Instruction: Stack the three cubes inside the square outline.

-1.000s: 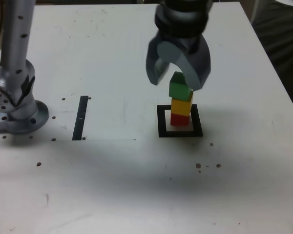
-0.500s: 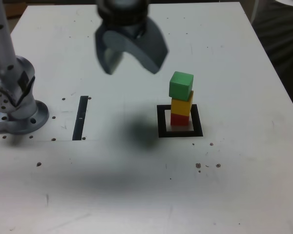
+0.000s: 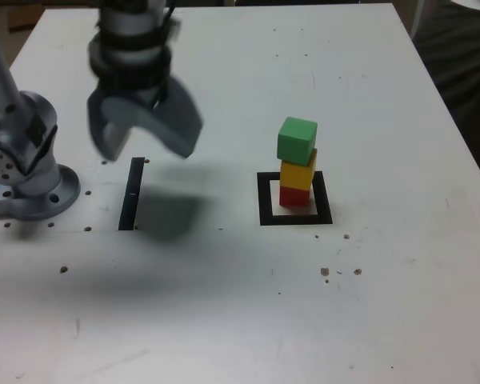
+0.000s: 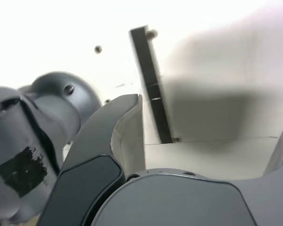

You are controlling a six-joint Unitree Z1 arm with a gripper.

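**Three cubes stacked in the square, gripper off to the side**

The small red cube (image 3: 294,194) sits on the white centre of the thick black square outline (image 3: 264,200), which lies flat on the white desk (image 3: 384,304). The yellow cube (image 3: 298,170) rests on top of the red one, and the green cube (image 3: 296,139) tops the pile, turned a little and overhanging slightly toward the exterior view's left. The tower stands upright with nothing touching it.

Well apart from the stack, toward the exterior view's left, the grey gripper (image 3: 144,146) hangs above the desk with its two curved jaws spread wide and nothing between them. Directly under it lies a narrow straight black strip (image 3: 131,194), which the wrist view also shows (image 4: 151,84) past one dark jaw, beside the gripper's shadow. At the exterior view's far left stands the arm's round grey metal base (image 3: 28,172). Small dark specks dot the desk surface.
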